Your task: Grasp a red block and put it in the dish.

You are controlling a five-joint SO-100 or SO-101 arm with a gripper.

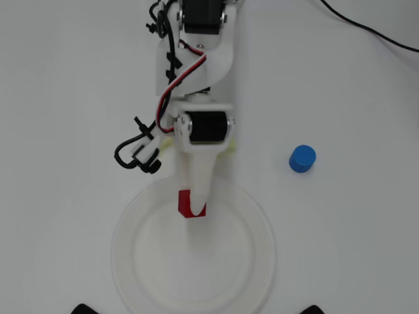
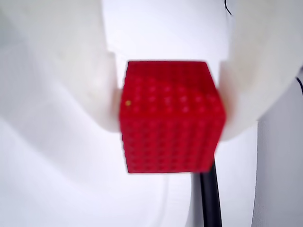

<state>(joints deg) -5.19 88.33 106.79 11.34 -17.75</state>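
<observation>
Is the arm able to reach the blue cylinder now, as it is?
Probably not yet: nothing blocks the path to the blue cylinder, but the jaws are shut on the red block over the dish.

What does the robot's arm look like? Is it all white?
Mostly white. In the overhead view the arm has white plastic shells with black motor blocks. Red, white and black cables loop along its right side, on the image left. The gripper has smooth white fingers, wide and rounded in the wrist view.
</observation>
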